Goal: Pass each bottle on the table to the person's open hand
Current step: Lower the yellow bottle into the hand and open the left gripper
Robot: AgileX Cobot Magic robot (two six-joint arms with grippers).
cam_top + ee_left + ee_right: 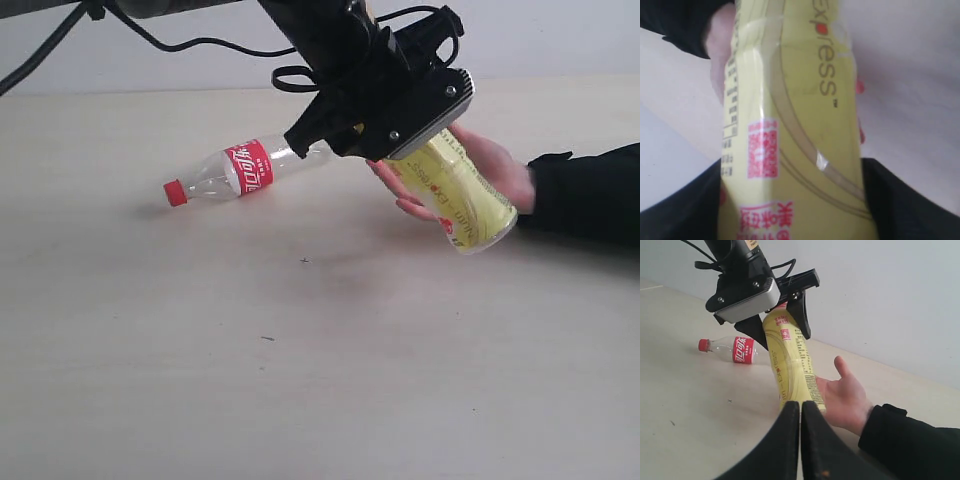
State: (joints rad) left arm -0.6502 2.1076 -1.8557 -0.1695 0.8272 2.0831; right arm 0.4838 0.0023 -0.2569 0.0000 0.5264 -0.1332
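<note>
My left gripper [375, 140] is shut on the upper end of the yellow bottle [465, 195], which hangs tilted with its base low. In the left wrist view the yellow bottle [790, 100] fills the space between the dark fingers [910, 200]. The lower body of the bottle lies against the person's open hand [490, 165], palm up, just above the table [300, 350]. A clear bottle with red cap and red label [235, 172] lies on its side farther left. My right gripper [800, 412] is shut and holds nothing. The milky white and butterfly-label bottles are out of view.
The person's black sleeve [590, 190] reaches in from the right edge. Black cables [200, 45] hang behind the left arm near the pale wall. A few tiny dark specks [305, 260] mark the tabletop.
</note>
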